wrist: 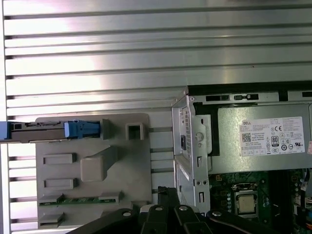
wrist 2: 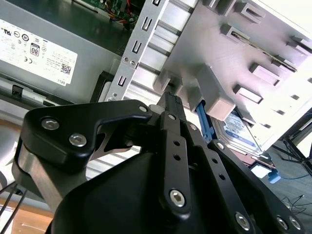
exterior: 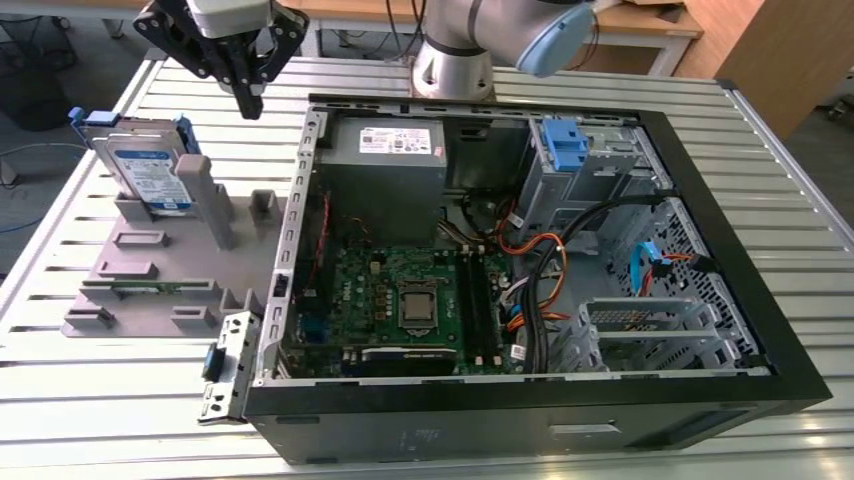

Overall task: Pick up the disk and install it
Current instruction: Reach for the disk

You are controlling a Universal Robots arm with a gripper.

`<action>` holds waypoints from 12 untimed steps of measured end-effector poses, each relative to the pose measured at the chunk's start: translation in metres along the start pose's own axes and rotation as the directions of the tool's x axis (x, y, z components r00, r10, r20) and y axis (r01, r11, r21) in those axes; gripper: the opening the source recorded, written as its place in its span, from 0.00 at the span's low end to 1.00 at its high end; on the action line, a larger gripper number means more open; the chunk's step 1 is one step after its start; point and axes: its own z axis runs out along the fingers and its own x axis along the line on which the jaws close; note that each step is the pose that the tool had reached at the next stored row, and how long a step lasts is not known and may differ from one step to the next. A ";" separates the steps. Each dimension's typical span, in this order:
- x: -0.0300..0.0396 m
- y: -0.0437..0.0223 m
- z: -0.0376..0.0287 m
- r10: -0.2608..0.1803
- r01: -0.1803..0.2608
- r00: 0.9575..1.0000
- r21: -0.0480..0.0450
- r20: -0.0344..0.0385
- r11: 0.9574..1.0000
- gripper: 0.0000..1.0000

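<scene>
In the exterior view, the gripper [exterior: 251,100] is seen raised over the slatted table [exterior: 80,420], its fingers pressed together with nothing held. The disk [exterior: 144,170] is stood on edge in the grey stand [exterior: 160,275], beside the open computer case [exterior: 310,200].

In the second wrist view, the disk [wrist 2: 241,129] is seen beyond the gripper [wrist 2: 171,100], against a stand post. A sound grasp would likely need the jaws opened and squared across its flat faces.

In the first wrist view, the disk [wrist: 39,131] is shown edge-on. Open room is judged to lie above it, and the case wall [wrist: 187,146] is best kept clear of.
</scene>
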 end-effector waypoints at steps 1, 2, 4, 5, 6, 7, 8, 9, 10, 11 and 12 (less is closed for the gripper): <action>0.0001 0.0000 0.0000 0.000 0.000 1.000 0.000 0.000 1.000 0.11; 0.0001 0.0000 0.0000 0.000 0.000 1.000 0.000 0.000 1.000 0.11; 0.0002 0.0000 0.0000 0.000 0.000 1.000 0.000 0.000 1.000 0.11; 0.0002 0.0000 0.0000 0.000 0.000 1.000 0.000 0.000 1.000 0.11; 0.0002 0.0000 0.0000 0.000 0.000 1.000 0.000 0.000 1.000 0.11; 0.0002 0.0000 0.0000 0.000 0.000 1.000 0.000 0.000 1.000 0.11; 0.0004 0.0000 0.0000 0.000 0.000 1.000 0.000 0.000 1.000 0.11; 0.0012 -0.0001 0.0000 0.000 0.000 1.000 0.000 0.000 1.000 0.11; 0.0018 -0.0001 -0.0001 0.000 0.000 1.000 0.000 0.000 1.000 0.11; 0.0026 -0.0002 0.0000 0.000 0.000 1.000 0.000 0.000 1.000 0.11; 0.0038 -0.0003 0.0000 0.000 0.000 1.000 0.000 0.000 1.000 0.11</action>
